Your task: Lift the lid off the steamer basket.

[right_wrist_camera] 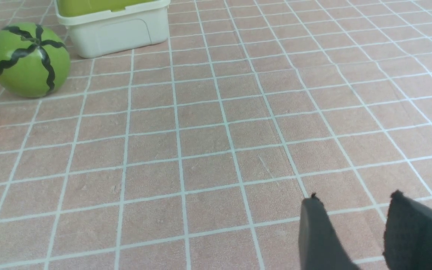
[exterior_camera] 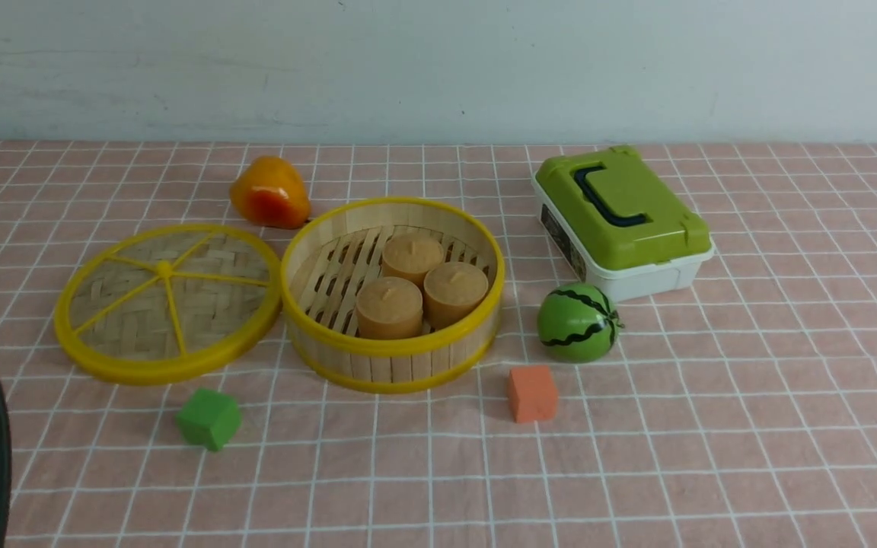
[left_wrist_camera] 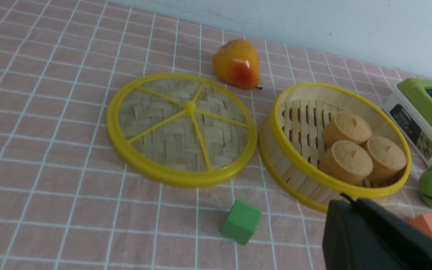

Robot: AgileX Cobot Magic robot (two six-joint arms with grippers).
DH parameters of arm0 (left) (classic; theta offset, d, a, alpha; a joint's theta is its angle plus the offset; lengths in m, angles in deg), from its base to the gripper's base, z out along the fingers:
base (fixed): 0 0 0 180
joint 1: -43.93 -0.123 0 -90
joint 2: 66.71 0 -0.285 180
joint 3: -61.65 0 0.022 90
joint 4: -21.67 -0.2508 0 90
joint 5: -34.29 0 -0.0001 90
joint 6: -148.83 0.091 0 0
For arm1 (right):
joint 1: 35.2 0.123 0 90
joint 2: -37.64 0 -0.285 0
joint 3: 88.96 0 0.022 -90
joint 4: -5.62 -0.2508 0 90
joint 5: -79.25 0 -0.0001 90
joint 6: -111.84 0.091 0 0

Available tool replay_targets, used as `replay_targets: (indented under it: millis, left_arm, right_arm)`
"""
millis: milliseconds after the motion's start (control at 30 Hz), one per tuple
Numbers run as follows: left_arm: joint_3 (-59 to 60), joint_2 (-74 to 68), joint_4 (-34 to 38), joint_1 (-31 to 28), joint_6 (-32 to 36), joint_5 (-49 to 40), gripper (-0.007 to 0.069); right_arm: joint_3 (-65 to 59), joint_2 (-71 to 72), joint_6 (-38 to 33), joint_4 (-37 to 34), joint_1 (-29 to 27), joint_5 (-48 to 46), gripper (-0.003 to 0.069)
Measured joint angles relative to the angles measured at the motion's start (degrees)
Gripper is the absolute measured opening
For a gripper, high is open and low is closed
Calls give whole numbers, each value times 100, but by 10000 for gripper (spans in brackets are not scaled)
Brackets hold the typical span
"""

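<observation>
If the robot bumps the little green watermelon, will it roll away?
Probably yes: the toy watermelon looks round all over and sits on the flat checked cloth with nothing touching it, so a nudge would likely send it rolling. Its skin looks smooth, so it might slip out of a pinch. The orange cube nearby could stop it.

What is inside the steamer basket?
Three tan bun-like cylinders stand clustered on the slatted floor of the steamer basket. The floor beneath them and the near wall's inner face are hidden. The lid lies beside it.
</observation>
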Motion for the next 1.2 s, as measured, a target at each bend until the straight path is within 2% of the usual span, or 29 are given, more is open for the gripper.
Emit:
replay_targets:
  millis: [333,500,667,767,933,1033,1200]
  left_arm:
    - [886,565,18,0,0,-735,-13]
    - [1232,802,23,0,0,-731,-13]
    - [1998,1810,85,0,0,182,-13]
    - [2663,2623,-3,0,0,1156,-13]
    - [3569,2903,-218,0,0,2284,-13]
    - [3868,2903,-194,0,0,2521,-13]
    - [3876,2903,-150,0,-34,2133,-13]
  right_arm:
    - [0,0,0,0,0,0,241]
    - [0,0,0,0,0,0,241]
    - [0,0,0,0,0,0,241]
    - [0,0,0,0,0,0,241]
    - [0,0,0,0,0,0,241]
    - [0,0,0,0,0,0,241]
    - [0,0,0,0,0,0,241]
